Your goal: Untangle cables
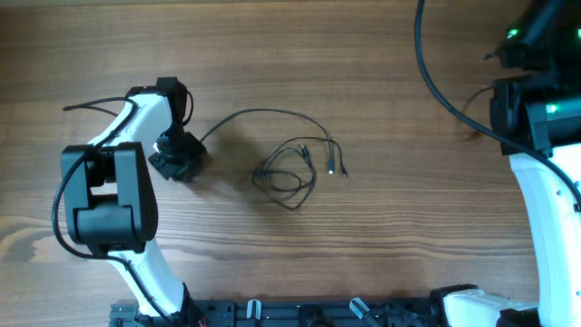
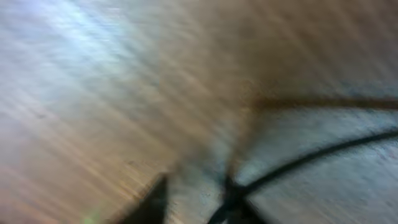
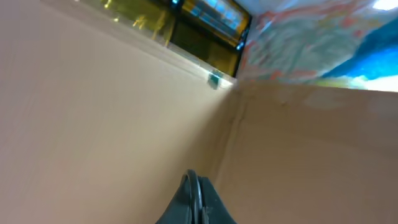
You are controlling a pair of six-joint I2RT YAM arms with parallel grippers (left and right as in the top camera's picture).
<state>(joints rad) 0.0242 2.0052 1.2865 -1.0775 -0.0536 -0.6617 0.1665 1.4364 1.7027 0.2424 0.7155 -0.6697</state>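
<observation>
**Status**
- Cables: loose tangle at approx. centre of tabletop. One long strand arcs from the tangle toward the edge opposite the arm bases, then runs down to the L arm. Plug ends lie just beside the tangle, on the side facing the right edge.
- Left fingers: wrist view is heavily blurred. Two dark tips appear apart with wood showing between them. The strand meets one tip; cannot tell if it is pinched or only resting against it.
- Right fingers: together, holding a cable, aimed away from the tabletop. R arm is moving fast near the far right corner, well apart from the tangle.

**Hazards (judgement)**
1. Strand snagged on an L tip: a pull-away could drag the whole tangle toward the left edge and tighten the loops, not free them.
2. Strand slips out: it may spring back onto the bundle and add a crossing.
3. Left fingers are just above the wood; low tips may scrape the tabletop or trap a second strand.
4. No 2nd anchor: w/ the R arm far off, any L pull moves the bundle as one. Bring R in to pin the tangle first.
5. Plug ends may hook a loop if they are drawn through.
</observation>
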